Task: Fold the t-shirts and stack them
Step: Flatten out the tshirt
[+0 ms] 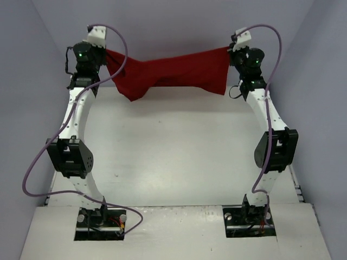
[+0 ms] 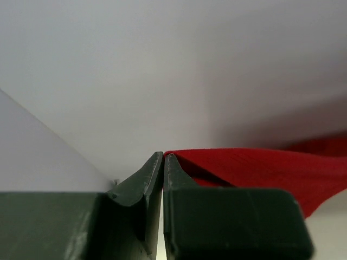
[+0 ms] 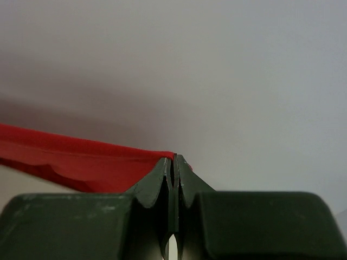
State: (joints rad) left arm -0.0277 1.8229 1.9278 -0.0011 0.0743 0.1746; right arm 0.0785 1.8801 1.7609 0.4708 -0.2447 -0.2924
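Note:
A dark red t-shirt point(image 1: 168, 75) hangs stretched in the air between my two grippers, above the far edge of the table. My left gripper point(image 1: 107, 52) is shut on its left corner, my right gripper point(image 1: 228, 50) on its right corner. The cloth sags lowest near the left point(image 1: 132, 93). In the left wrist view the t-shirt point(image 2: 260, 168) runs off to the right from the closed left gripper point(image 2: 164, 155). In the right wrist view the t-shirt point(image 3: 81, 160) runs off to the left from the closed right gripper point(image 3: 175, 157). No neck tag shows.
The white table point(image 1: 173, 146) lies below the shirt, with grey walls behind point(image 1: 173, 27) and to both sides. Purple cables point(image 1: 32, 168) loop from the arms. Both arm bases sit at the near edge.

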